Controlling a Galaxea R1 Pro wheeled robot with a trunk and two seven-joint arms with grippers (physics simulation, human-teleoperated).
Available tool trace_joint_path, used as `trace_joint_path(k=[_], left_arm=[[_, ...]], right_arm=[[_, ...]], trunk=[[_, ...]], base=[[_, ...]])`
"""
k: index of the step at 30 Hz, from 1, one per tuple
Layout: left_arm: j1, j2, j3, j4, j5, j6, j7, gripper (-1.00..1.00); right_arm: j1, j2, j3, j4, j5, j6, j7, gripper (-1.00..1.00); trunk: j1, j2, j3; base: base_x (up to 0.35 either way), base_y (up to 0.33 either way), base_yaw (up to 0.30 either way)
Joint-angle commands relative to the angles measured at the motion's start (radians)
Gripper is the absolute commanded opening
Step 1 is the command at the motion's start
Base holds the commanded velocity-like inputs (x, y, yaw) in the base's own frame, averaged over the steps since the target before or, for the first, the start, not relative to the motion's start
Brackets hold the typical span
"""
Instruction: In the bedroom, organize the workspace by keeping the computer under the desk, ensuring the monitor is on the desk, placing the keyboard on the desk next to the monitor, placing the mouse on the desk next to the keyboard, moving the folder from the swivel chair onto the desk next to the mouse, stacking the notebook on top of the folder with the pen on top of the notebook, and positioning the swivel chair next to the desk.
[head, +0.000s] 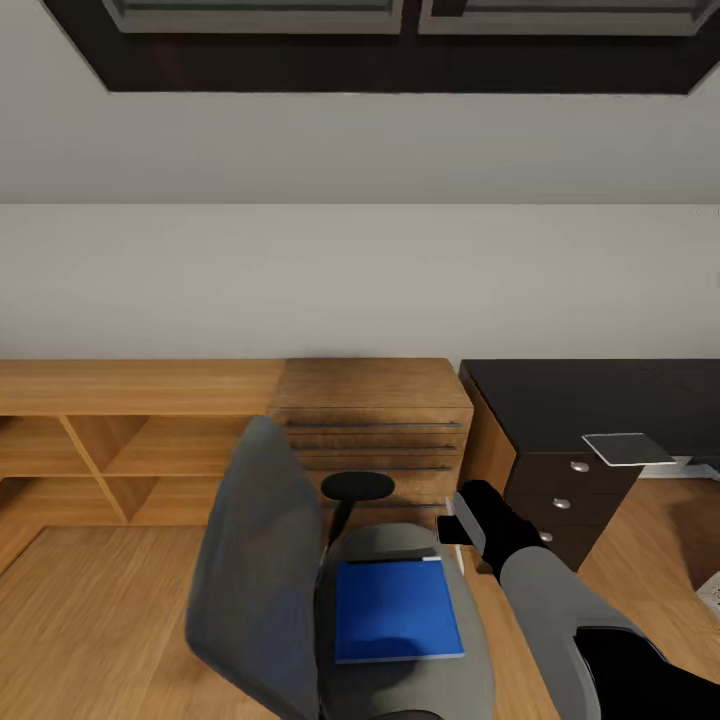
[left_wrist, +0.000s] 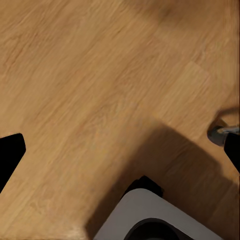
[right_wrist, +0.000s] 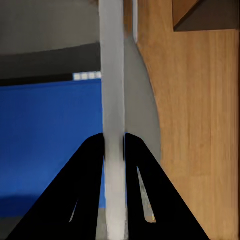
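bright blue, the folder (head: 396, 610) is lying flat on the seat of the swivel chair (head: 300, 590). my right gripper (right_wrist: 114, 145) is clamping a thin pale sheet edge-on, which i think is the notebook (right_wrist: 113, 100), just above the folder's desk-side edge. i am aiming to keep it level while carrying it toward the desk (head: 590, 400). the left gripper's jaws are standing wide open.

Bright blue folder (head: 397, 609) on the grey chair (head: 300, 590) with a black armrest (head: 357, 486). Glossy black desk (head: 590, 400), oak-toned shelving (head: 130, 440), light wood floor (left_wrist: 90, 90), pale grey walls (head: 360, 280).
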Motion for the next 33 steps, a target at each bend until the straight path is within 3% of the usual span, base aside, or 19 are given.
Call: trace_joint_path(k=[1, 33], left_arm=[[0.0, 0.0, 0.002, -0.001, 0.01, 0.0, -0.008, 1.0], [0.0, -0.005, 0.003, 0.0, 0.011, 0.0, -0.008, 1.0]], right_arm=[[0.0, 0.001, -0.006, -0.001, -0.004, 0.003, -0.006, -1.0], [0.0, -0.003, -0.004, 0.046, -0.004, -0.034, -0.001, -1.0]], trunk=[[0.0, 0.0, -0.001], [0.0, 0.0, -0.001]], base=[[0.0, -0.3, 0.0], [0.0, -0.3, 0.0]])
